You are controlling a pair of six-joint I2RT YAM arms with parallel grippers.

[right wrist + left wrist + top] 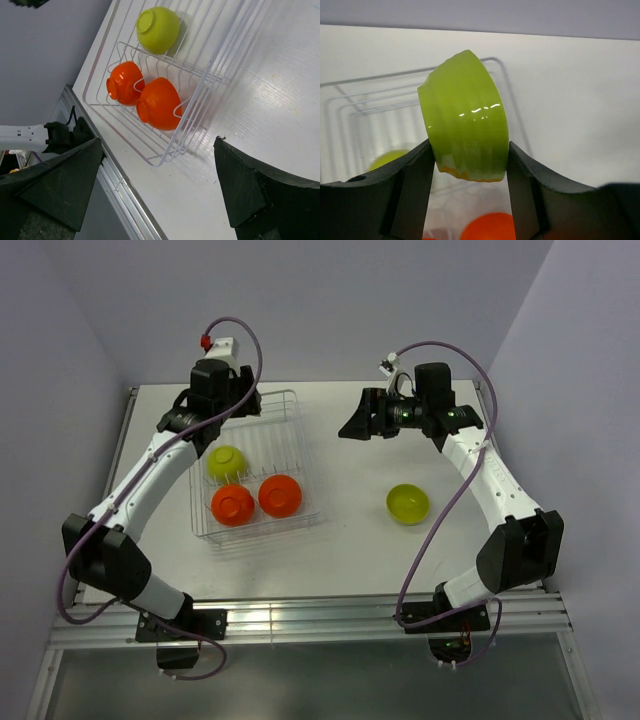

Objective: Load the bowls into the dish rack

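As the left gripper (470, 146) clamps a lime green bowl (465, 115) on edge above the twelve-o'clock end of the dish rack (272, 430), a second green bowl (227, 462) lies inside it, with one orange-red bowl (232, 505) and its orange-red twin (280, 496) side by side toward six o'clock. The right gripper (352, 418) hangs spread and empty; a third green bowl (408, 503) sits on the table (350, 560) at the rack's three o'clock.

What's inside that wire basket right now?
Inside the dish rack: one lime bowl and two orange bowls. The left gripper, holding another green bowl, covers its far corner.
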